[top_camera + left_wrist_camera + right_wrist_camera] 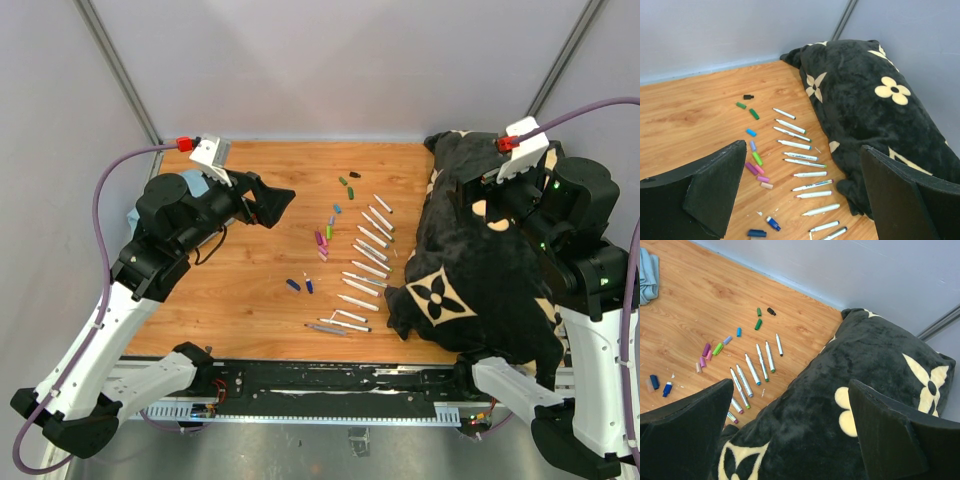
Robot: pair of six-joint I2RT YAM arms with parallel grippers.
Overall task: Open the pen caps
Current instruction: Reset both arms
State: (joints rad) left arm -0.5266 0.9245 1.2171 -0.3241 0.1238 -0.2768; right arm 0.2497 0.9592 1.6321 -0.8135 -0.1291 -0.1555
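Observation:
Several loose pen caps (pixel 329 230) in green, purple, pink, blue and black lie in a line on the wooden table, left of a row of white pen barrels (pixel 370 243). The left wrist view shows the caps (pixel 757 158) and barrels (pixel 795 145) too, as does the right wrist view (pixel 717 348). Two blue caps (pixel 293 284) lie apart, nearer the front. My left gripper (pixel 272 205) is open and empty, raised left of the caps (pixel 803 145). My right gripper (pixel 791 385) is open and empty, above the black pouch.
A black plush pouch (pixel 470 280) with cream flower marks covers the right side of the table, just short of the barrel row's right ends. A light blue cloth (pixel 647 270) lies at the far left. Grey walls enclose the table.

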